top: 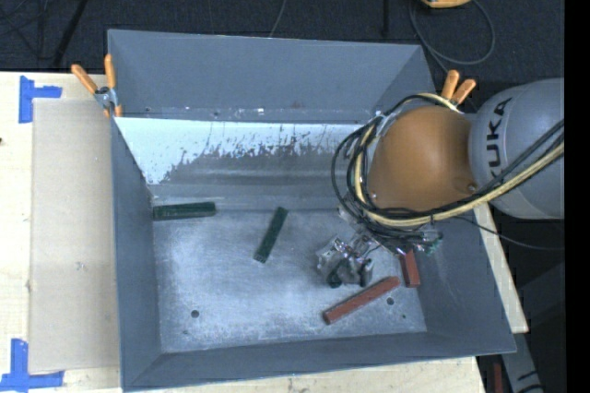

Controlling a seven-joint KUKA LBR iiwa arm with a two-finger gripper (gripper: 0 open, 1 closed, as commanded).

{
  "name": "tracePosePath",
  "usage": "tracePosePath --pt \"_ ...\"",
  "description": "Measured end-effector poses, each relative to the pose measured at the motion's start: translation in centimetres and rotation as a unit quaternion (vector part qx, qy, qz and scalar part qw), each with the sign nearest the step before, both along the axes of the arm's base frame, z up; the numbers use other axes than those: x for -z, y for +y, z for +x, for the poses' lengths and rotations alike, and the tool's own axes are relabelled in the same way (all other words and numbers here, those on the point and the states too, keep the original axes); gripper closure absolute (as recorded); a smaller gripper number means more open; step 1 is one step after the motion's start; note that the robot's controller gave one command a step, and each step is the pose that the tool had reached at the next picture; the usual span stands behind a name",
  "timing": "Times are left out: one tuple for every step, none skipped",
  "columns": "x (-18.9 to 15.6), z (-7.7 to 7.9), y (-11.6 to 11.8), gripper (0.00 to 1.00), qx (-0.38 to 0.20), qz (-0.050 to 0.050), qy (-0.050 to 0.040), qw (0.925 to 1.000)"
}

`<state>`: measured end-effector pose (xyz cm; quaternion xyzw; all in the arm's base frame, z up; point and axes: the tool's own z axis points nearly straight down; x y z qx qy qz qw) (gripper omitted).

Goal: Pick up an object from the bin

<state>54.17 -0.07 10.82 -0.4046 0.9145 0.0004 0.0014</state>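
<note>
My gripper hangs low over the right half of the bin floor, under the orange cover. Just below it and to its right lies a long red-brown bar, slanting up to the right, apart from the gripper. A shorter red-brown piece lies at the gripper's right, partly under the cables. To the gripper's left, a dark green bar rests at a tilt on the floor. I see nothing held in the gripper.
A second dark green bar lies flat near the bin's left wall. The arm and its cables cover the bin's right back corner. The sloping walls close in on all sides.
</note>
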Motion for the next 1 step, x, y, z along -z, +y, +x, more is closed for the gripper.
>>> tracePosePath --pt "-10.37 0.42 1.06 1.0 -0.01 0.0 -0.0032 0.9999"
